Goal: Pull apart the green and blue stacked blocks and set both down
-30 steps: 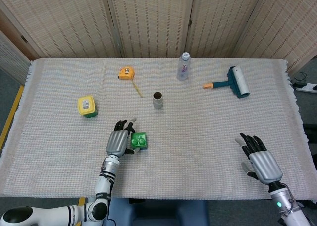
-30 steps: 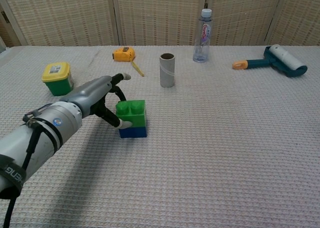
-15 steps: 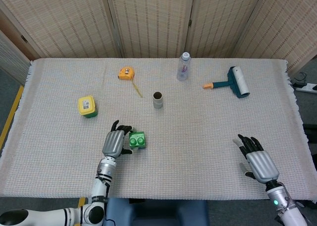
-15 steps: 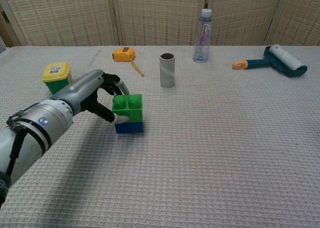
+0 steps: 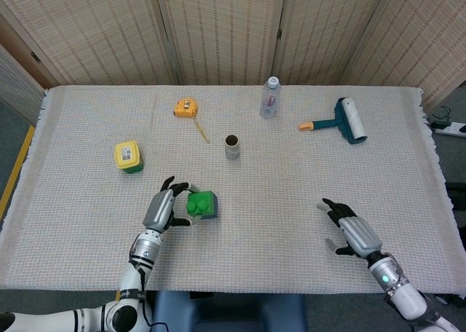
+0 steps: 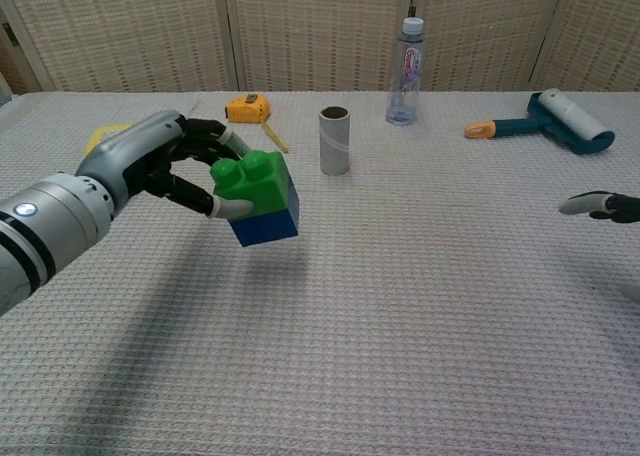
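Currently the stacked blocks [image 6: 256, 198], green block [image 6: 250, 176] over blue block [image 6: 268, 224], are pinched and held tilted above the table [image 6: 420, 306] at left of frame by the left hand [image 6: 170, 161]. Well apart at lower right, the right hand [image 5: 348, 234] is seen with fingers spread and empty, so the stack lies far to its left.

Two cams, same table [image 5: 306, 201]

Head view's high up, looking steeply down on everything; chest view's low and close, facing the screens [image 6: 320, 26]. Both catch the bottle [image 5: 269, 97].

L hand [image 5: 162, 210] gripping green block [image 5: 200, 202], R hand [image 5: 346, 234] empty, fingers spread
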